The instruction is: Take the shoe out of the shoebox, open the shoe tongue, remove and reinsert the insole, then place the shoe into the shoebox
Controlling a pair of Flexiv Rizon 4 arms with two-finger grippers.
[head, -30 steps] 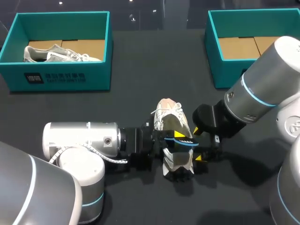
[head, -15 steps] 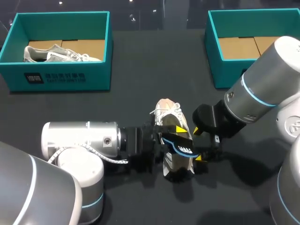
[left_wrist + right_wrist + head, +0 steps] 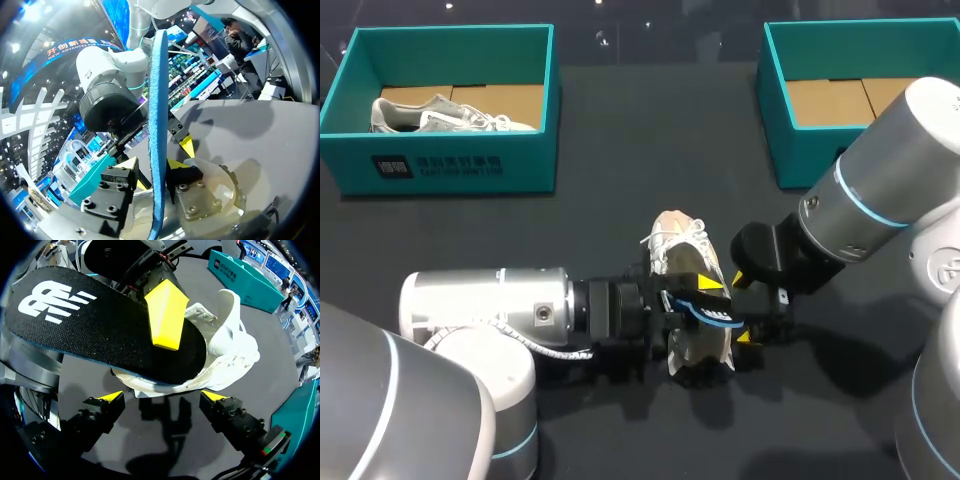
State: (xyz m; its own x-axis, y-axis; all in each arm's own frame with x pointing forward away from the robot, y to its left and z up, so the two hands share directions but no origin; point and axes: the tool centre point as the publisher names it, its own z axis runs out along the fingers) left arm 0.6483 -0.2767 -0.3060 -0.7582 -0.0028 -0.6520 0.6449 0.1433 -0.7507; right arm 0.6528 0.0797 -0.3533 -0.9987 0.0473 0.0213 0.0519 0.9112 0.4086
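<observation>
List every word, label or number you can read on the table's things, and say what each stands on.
On the left shoebox, front wall: dark print, too small to read.
On the insole, top face: white striped logo, no readable word or number.
Nothing else bears readable text.

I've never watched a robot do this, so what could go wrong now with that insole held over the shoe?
1. The left end effector pinches only a small part of the thin insole; it might slip or twist.
2. The right end effector stands open beside the shoe, not gripping it, so the loose shoe may slide or tip when the insole goes back in.
</observation>
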